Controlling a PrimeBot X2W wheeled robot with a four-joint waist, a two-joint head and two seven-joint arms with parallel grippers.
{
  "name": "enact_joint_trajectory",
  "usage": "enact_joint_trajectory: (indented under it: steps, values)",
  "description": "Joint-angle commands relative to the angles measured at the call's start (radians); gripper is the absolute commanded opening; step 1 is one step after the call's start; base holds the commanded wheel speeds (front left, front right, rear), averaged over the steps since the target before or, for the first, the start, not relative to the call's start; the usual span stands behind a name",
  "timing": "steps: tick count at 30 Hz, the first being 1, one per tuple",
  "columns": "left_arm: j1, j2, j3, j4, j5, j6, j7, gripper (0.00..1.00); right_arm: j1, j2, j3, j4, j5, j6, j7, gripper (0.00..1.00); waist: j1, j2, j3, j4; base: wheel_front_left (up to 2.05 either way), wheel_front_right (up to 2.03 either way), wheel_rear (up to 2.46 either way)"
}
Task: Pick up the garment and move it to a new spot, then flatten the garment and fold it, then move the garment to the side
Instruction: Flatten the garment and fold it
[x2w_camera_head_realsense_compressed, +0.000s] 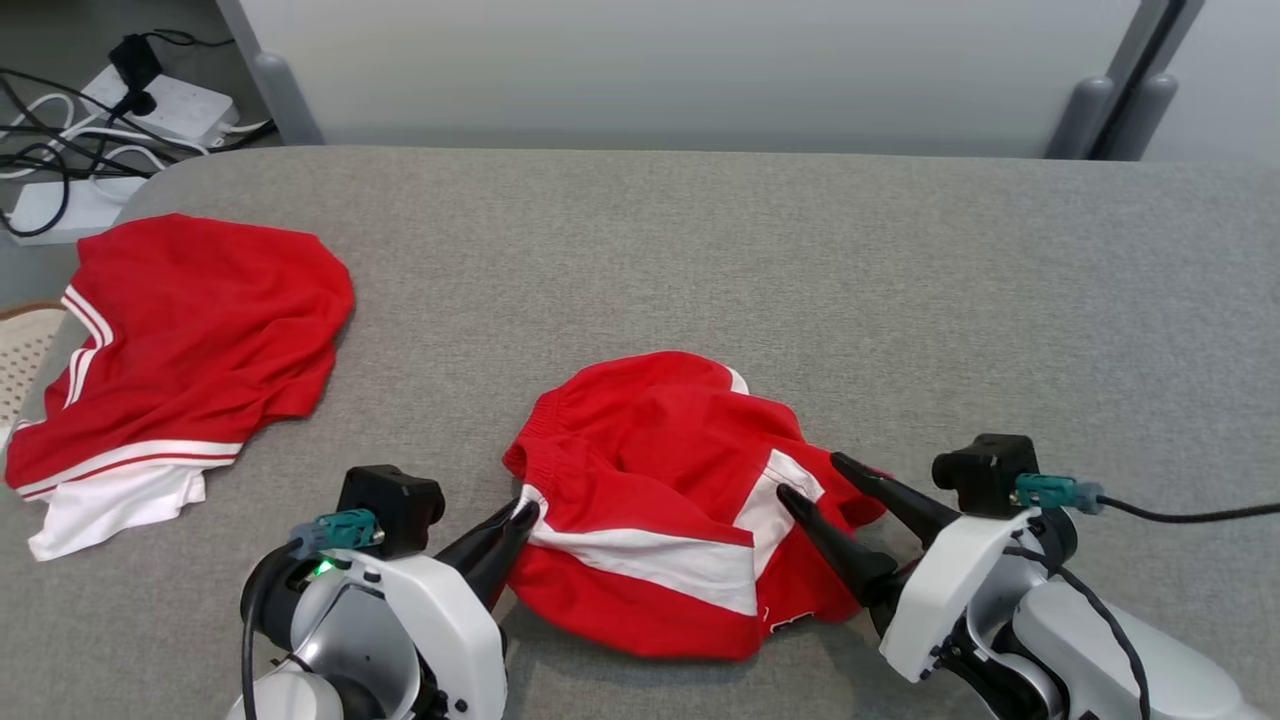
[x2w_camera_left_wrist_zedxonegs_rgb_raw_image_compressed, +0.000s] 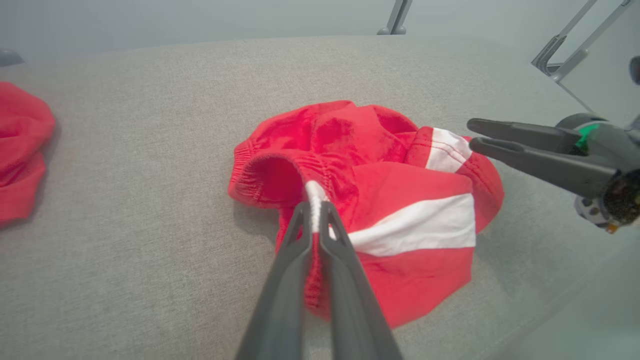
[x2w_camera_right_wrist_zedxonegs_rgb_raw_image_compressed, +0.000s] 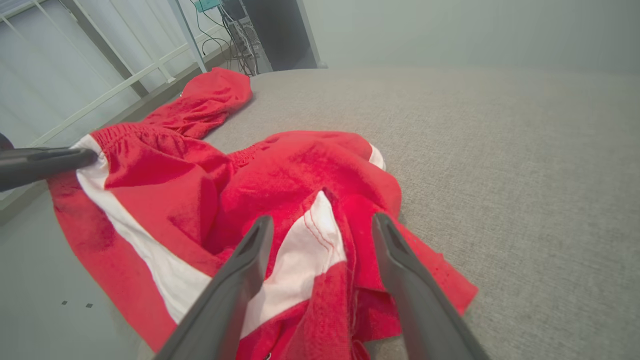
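Though crumpled, garment (x2w_camera_head_realsense_compressed: 640, 440) in left tool (x2w_camera_head_realsense_compressed: 528, 512)

Crumpled garment (x2w_camera_head_realsense_compressed: 660, 480): lower layers hidden under own folds. Dark print (x2w_camera_head_realsense_compressed: 785, 625) at garment's near hem too small to read. White edge (x2w_camera_left_wrist_zedxonegs_rgb_raw_image_compressed: 315, 197) pinched in left gripper (x2w_camera_left_wrist_zedxonegs_rgb_raw_image_compressed: 314, 209), partly covered by fingers. Spread right gripper (x2w_camera_head_realsense_compressed: 808, 474) over garment's white patch (x2w_camera_head_realsense_compressed: 768, 505); contact unclear. Second red garment (x2w_camera_left_wrist_zedxonegs_rgb_raw_image_compressed: 22, 150), left of garment, cut by frame edge. Pale perforated object (x2w_camera_head_realsense_compressed: 22, 345), farther left of garment, cut off, unidentifiable.
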Motion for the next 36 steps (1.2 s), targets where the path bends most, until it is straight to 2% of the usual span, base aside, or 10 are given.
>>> enact_joint_trajectory:
  steps: [1,3,4,5,6,8,9,22,29,36]
  values:
    - [-0.022,0.018,0.034,-0.035,-0.004,-0.001,-0.006,0.0,-0.022,-0.014,0.021,-0.007,0.018,0.004,0.003,1.0,0.0,0.0,0.0,0.011,0.0,0.0,0.0]
    - [-0.024,0.014,0.028,-0.037,-0.005,-0.002,-0.006,0.0,-0.044,-0.018,0.053,0.01,0.039,0.004,-0.003,1.0,0.0,0.0,-0.002,0.02,0.0,0.0,0.0]
    - [-0.024,0.013,0.026,-0.037,-0.006,-0.002,-0.004,0.0,-0.053,-0.019,0.069,0.02,0.049,0.004,-0.005,0.84,0.0,0.0,-0.003,0.024,0.0,0.0,0.0]
    - [-0.024,0.013,0.024,-0.037,-0.007,-0.003,-0.003,0.0,-0.062,-0.02,0.085,0.029,0.055,0.004,-0.007,0.54,0.0,0.0,-0.003,0.026,0.0,0.0,0.0]
    - [-0.025,0.013,0.023,-0.038,-0.007,-0.003,-0.001,0.0,-0.07,-0.02,0.099,0.039,0.066,0.004,-0.009,0.44,0.0,0.0,-0.004,0.029,0.0,0.0,0.0]
    - [-0.026,0.017,0.019,-0.039,-0.005,-0.002,0.004,0.0,-0.085,-0.02,0.126,0.057,0.082,0.004,-0.012,0.04,0.0,0.0,-0.006,0.033,0.0,0.0,0.0]
    - [-0.026,0.018,0.018,-0.041,-0.005,-0.002,0.005,0.0,-0.091,-0.02,0.139,0.065,0.092,0.004,-0.012,0.0,0.0,0.0,-0.007,0.035,0.0,0.0,0.0]
    - [-0.026,0.014,0.058,-0.028,-0.03,-0.028,-0.102,0.0,-0.146,-0.076,0.139,0.109,0.126,0.004,-0.097,0.0,0.0,0.0,-0.039,0.016,0.0,0.0,0.0]
    - [-0.049,-0.004,0.125,0.002,-0.086,-0.054,-0.201,0.0,-0.136,-0.142,-0.184,0.012,-0.014,0.004,-0.104,0.0,0.0,0.0,-0.072,-0.03,0.0,0.0,0.0]
    - [-0.106,-0.083,0.219,-0.007,-0.334,-0.082,-0.174,0.0,-0.063,-0.165,-0.424,-0.139,-0.124,0.004,-0.104,0.0,0.0,0.0,-0.11,-0.065,0.0,0.0,0.0]
